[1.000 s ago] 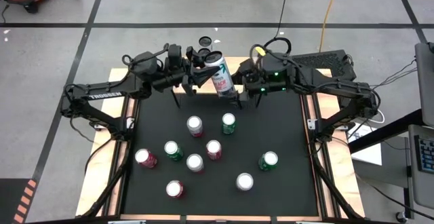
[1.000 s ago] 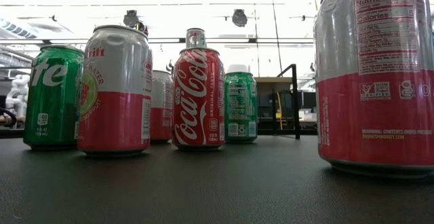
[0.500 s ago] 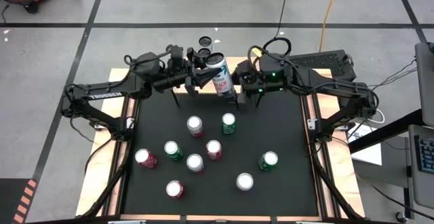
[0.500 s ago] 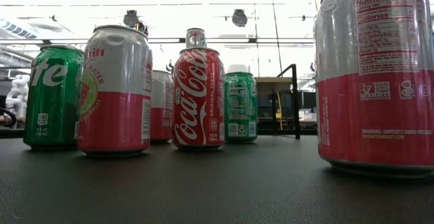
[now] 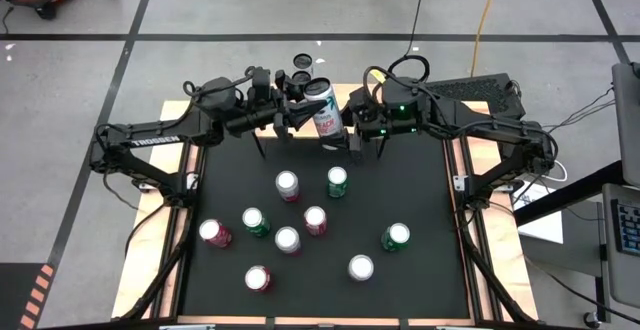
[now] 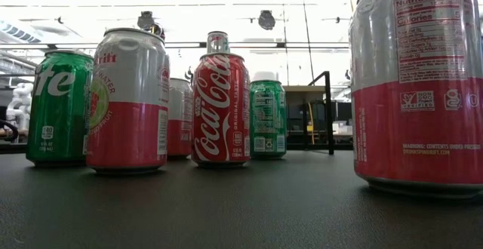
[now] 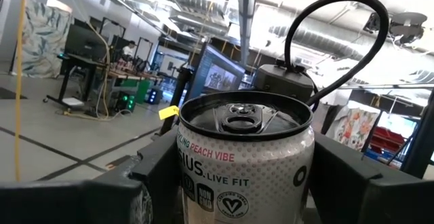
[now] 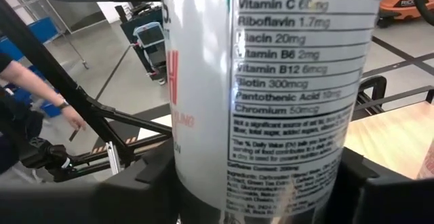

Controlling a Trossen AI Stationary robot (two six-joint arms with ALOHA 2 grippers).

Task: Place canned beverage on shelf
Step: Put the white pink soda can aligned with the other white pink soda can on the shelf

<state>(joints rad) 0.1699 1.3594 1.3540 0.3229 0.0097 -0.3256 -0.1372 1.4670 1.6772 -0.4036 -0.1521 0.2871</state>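
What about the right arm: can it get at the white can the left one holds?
Probably yes: the right arm has its tip right up against the can, nothing between them. The left fingers hold it from the opposite side, leaving this side free.

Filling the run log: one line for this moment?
left pincer: holds tall white can | right pincer: at can | wooden shelf: below

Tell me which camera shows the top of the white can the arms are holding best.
The left wrist view: the white can fills it, lid and pull tab plain, between the left gripper fingers. The right wrist view shows only its nutrition label; the high view shows it small and tilted; in the low view I cannot make it out.
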